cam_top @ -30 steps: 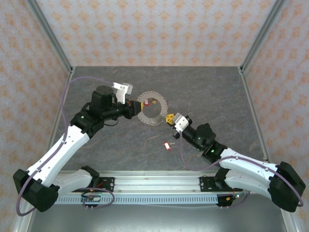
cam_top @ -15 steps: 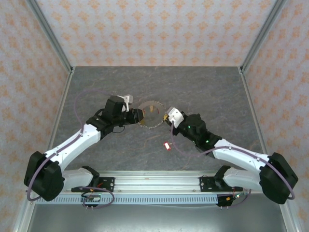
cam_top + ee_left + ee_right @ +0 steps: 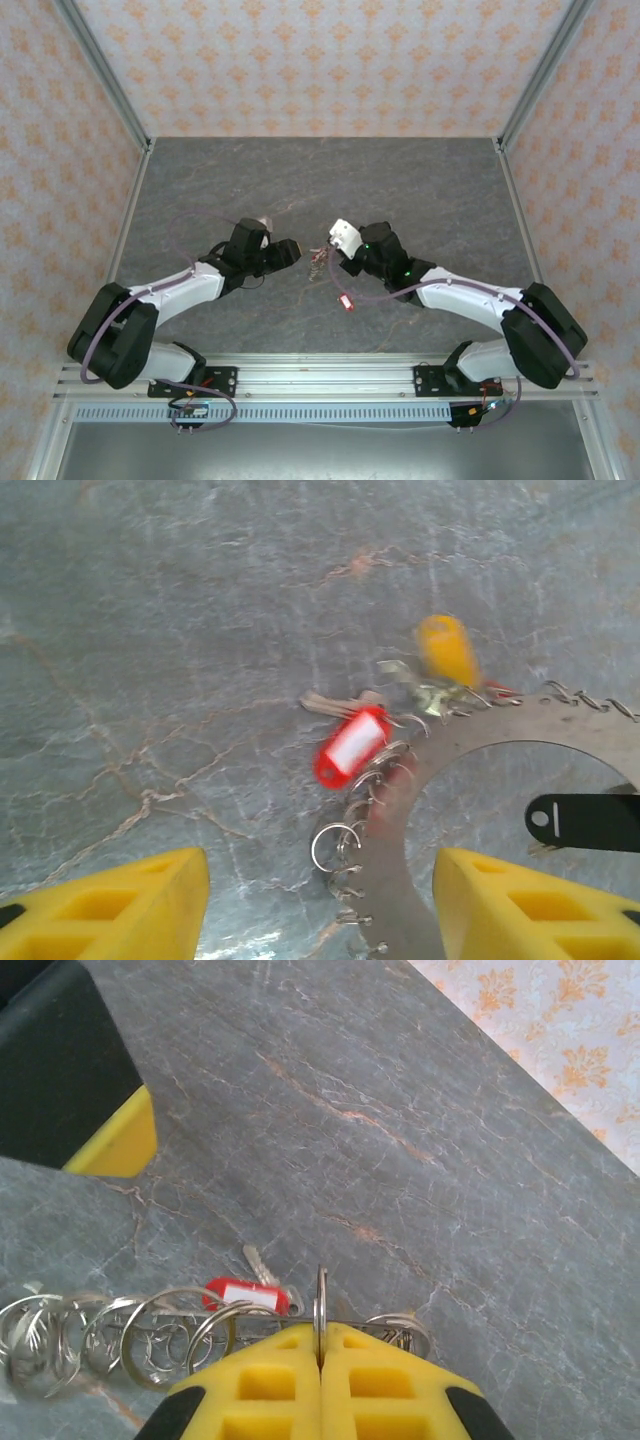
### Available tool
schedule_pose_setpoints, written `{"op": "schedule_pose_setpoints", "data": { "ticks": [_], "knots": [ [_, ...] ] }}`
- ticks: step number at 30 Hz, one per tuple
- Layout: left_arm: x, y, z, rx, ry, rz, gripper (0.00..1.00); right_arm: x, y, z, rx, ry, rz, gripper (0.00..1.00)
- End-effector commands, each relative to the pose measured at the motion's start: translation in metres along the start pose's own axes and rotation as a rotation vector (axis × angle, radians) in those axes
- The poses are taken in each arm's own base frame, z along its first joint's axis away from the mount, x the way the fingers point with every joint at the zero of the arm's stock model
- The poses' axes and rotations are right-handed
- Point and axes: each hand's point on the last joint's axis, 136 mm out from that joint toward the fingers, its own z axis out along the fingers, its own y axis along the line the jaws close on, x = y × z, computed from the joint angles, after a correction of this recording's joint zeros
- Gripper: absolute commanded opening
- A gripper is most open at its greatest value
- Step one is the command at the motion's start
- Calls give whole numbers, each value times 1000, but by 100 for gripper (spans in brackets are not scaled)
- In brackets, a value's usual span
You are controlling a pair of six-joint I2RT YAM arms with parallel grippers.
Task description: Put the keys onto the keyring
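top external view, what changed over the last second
Both arms swung down, taking the keyring from raised and face-on to low by the table, nearly edge-on. The left gripper now stands open by it, and the right gripper is shut on it. The loose red-tagged key kept its spot.

Between left hand (image 3: pixel 288 251) and right hand (image 3: pixel 328 256) the keyring (image 3: pixel 316 263) blocks passage; far table (image 3: pixel 320 175) lies open.
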Motion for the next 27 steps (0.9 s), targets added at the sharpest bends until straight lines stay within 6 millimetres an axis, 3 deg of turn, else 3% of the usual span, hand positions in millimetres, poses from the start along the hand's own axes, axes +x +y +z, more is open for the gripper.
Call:
{"op": "schedule_pose_setpoints", "data": {
  "ticks": [1,4,10,13,16,19,23,27],
  "knots": [
    [-10,9,-8,-33,-88,-12,68,-3,-4,3,16,42,-105,0],
    [-20,9,-25,-49,-156,15,69,-2,11,4,-29,55,-216,0],
    [-57,-7,-82,-40,-381,109,71,-5,43,6,-130,58,-389,0],
    [-69,-20,-107,-2,-472,177,71,-24,48,0,-161,-39,-317,0],
    [-74,-34,-125,33,-520,279,71,-51,45,-13,-265,-189,-102,0],
    [-74,-48,-136,85,-549,379,71,-65,40,-25,-398,-281,93,0],
    [-65,-76,-145,215,-561,565,69,-69,33,-34,-532,-332,236,0],
    [-51,-93,-146,284,-511,724,60,-66,33,-39,-631,-327,272,0]
  ]
}}
